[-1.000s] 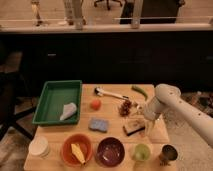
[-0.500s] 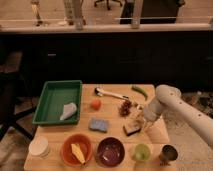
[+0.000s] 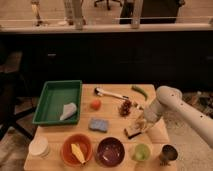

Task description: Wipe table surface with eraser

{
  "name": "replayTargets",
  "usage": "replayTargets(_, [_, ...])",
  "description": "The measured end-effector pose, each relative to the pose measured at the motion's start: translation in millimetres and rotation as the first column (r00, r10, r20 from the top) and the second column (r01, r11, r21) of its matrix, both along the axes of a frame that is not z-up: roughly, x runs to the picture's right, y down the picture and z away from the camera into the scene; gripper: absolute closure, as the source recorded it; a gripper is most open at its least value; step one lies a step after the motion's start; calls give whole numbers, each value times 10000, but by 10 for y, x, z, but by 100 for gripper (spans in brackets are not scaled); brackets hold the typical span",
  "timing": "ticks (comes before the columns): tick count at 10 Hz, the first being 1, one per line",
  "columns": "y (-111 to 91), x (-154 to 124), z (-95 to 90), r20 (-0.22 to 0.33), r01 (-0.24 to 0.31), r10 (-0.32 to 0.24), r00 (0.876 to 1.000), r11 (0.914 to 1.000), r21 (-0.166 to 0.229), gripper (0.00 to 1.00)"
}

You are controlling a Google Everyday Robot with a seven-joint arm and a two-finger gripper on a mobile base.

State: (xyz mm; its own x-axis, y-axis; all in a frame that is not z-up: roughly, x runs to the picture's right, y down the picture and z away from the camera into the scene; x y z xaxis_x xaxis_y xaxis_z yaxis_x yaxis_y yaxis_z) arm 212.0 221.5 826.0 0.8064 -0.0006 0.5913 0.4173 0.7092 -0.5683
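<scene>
The table surface [image 3: 112, 102] is a light tan wooden top with objects spread across it. The eraser [image 3: 132, 131], a small block with a tan top and a dark base, lies near the right front of the table. My gripper [image 3: 140, 124] reaches down from the white arm [image 3: 175, 107] on the right and sits right at the eraser's right end, touching or overlapping it.
A green tray [image 3: 52, 100] with a pale cloth stands at the left. A blue-grey sponge [image 3: 98, 124], an orange ball [image 3: 95, 104], grapes [image 3: 125, 107], a green pepper [image 3: 140, 91], a brush [image 3: 107, 93], an orange bowl [image 3: 77, 149], a maroon bowl [image 3: 110, 150], a green cup [image 3: 141, 152], a metal cup [image 3: 168, 153] and a white container [image 3: 38, 147] sit around.
The eraser has stayed in place, and my gripper has shifted only slightly while closing. Nothing else has moved.
</scene>
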Motion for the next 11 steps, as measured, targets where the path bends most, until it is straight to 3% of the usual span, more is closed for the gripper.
replayTargets(2, [-23, 16, -46, -263, 184, -181, 9995, 9998, 105, 100])
replayTargets(5, [-159, -11, -151, -1241, 1003, -911, 9881, 9925, 697, 100])
replayTargets(8, [-189, -45, -163, -1502, 1367, -1240, 9808, 9876, 769, 100])
replayTargets(11, [-239, -159, -61, -1479, 1740, -1620, 9756, 9821, 724, 100])
